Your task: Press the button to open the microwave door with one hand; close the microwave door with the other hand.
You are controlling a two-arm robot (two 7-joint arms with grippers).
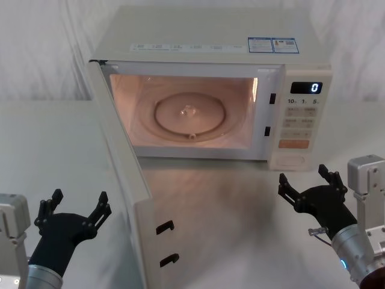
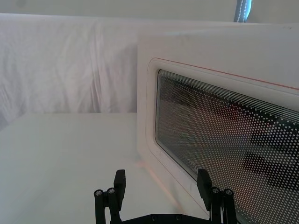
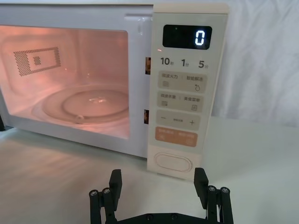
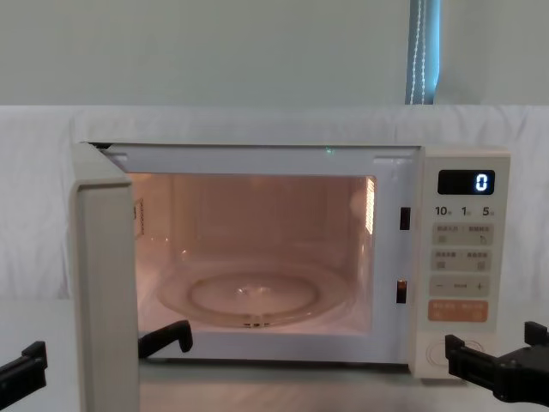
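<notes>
The microwave door (image 1: 123, 180) stands swung wide open on its left hinge, exposing the lit cavity and glass turntable (image 1: 189, 114). The left claw (image 1: 73, 212) hovers just left of the door's outer face, fingers spread apart, not touching it. The right claw (image 1: 311, 185) hangs above the surface (image 1: 240, 229) in front of the control panel, fingers apart, near the button (image 3: 173, 162) without contact.

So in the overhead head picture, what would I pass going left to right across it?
Black left hand → swung-open cream microwave door → lit cavity with round glass turntable → narrow cream control panel with its wide pill-shaped button → black right hand.
</notes>
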